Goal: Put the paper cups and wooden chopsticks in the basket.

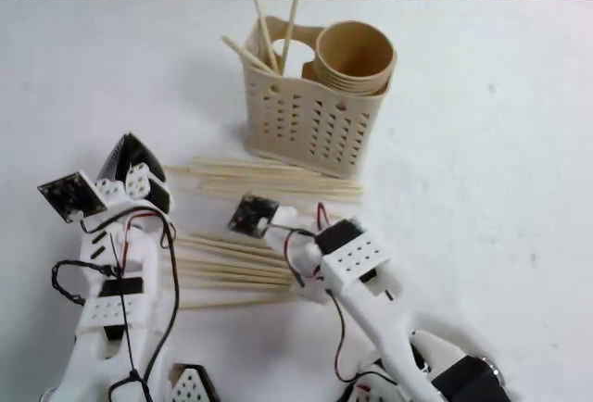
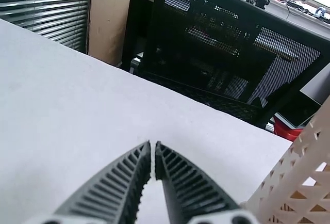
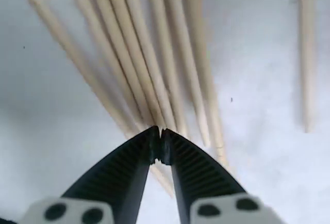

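Tabletop in plain white [image 1: 482, 189] carries everything here. Toward the middle of its far edge stands the cream perforated plastic basket [image 1: 310, 115], upright. The left gripper [image 2: 153, 156] sits near the table's left side, well apart from the basket, its ribbed black jaws pressed together on nothing. The right gripper [image 3: 160, 144] hangs low over the loose sticks, its jaws likewise closed tip to tip, with no stick visibly pinched between them. A stack of tan paper cups [image 1: 355, 55] already sits nested in the basket's right-hand compartment, and three pale wooden chopsticks [image 1: 278, 13] lean out of the left one. Many more chopsticks lie flat on the table: one fan [image 1: 278, 178] just in front of the basket, another [image 1: 232, 268] closer to the near edge, between the two arms. The task looks partly done, cups in and most sticks out. The risk from here is the pick: the sticks are thin, round and packed side by side, so jaws opening onto them may roll them apart, catch several, or slip off, and a long stick knocking the rim could tip the basket.
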`<state>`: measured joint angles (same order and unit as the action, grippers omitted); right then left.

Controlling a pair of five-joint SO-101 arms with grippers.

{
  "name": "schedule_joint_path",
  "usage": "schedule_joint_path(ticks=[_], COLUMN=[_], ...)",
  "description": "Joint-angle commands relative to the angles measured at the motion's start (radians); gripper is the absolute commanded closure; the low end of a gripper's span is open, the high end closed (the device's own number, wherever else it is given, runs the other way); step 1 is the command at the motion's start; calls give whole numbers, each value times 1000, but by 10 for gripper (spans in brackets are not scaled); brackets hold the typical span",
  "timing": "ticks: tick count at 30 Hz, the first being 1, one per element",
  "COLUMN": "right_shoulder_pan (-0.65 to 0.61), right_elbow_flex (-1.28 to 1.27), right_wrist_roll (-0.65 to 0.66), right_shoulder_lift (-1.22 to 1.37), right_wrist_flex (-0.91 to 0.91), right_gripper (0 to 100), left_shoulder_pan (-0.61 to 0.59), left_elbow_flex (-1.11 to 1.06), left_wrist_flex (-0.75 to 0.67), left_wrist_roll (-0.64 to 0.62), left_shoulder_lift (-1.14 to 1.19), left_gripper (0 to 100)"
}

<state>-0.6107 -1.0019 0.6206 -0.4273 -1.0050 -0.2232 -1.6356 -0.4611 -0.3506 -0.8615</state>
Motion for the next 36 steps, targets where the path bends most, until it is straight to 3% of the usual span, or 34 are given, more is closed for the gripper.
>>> schedule_joint_path(ticks=[1,9,13,16,20,28,33,36], right_shoulder_pan=[35,-39,-173,-285,-277,-239,-160,-130], right_elbow_flex=[64,169,143,78,32,-44,-43,-43], right_wrist_roll=[-14,-6,0,55,130,193,242,242], right_shoulder_lift=[-27,-76,-111,-130,-113,10,76,82], right_wrist_flex=[10,-120,-214,-177,-111,27,87,102], right_gripper=[981,833,858,821,752,752,877,881], left_shoulder_pan=[5,5,5,5,5,5,5,5], left_elbow_flex=[18,18,20,20,20,20,20,20], left_wrist_flex=[-26,-26,-26,-26,-26,-26,-26,-26], left_wrist_roll=[-3,-3,-3,-3,-3,-3,-3,-3], left_shoulder_lift=[-21,-21,-21,-21,-21,-21,-21,-21], left_gripper=[954,954,954,954,954,954,954,954])
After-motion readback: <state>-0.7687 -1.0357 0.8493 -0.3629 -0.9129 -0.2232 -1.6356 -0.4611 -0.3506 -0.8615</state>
